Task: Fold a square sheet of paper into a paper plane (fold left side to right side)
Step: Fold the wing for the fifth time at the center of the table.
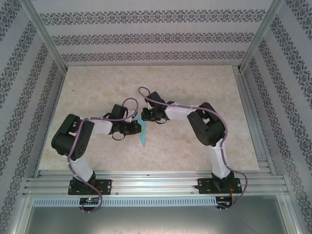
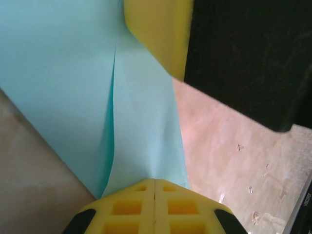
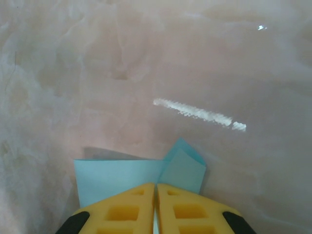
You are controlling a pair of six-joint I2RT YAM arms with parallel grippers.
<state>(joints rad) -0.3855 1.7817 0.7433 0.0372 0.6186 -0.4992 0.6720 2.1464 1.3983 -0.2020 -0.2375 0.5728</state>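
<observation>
Top view, arms: both arms reach to the middle of the table (image 1: 97,87), so each can take one end of the paper.
Top view, paper: the blue paper (image 1: 142,135) sits between the left claw (image 1: 134,127) and the right claw (image 1: 146,117).
Left wrist, claw: the left claw (image 2: 155,183) is pressed together and presses on the middle of the blue paper (image 2: 68,73), likely to stop it sliding.
Left wrist, paper: a fold line (image 2: 113,97) runs up it. A yellow finger (image 2: 156,34) of the other claw rests on the far end.
Right wrist, claw: the right claw (image 3: 156,186) is over the blue paper (image 3: 112,178), its tips almost touching.
Right wrist, paper: a folded corner (image 3: 185,168) sticks out just past the tips.
</observation>
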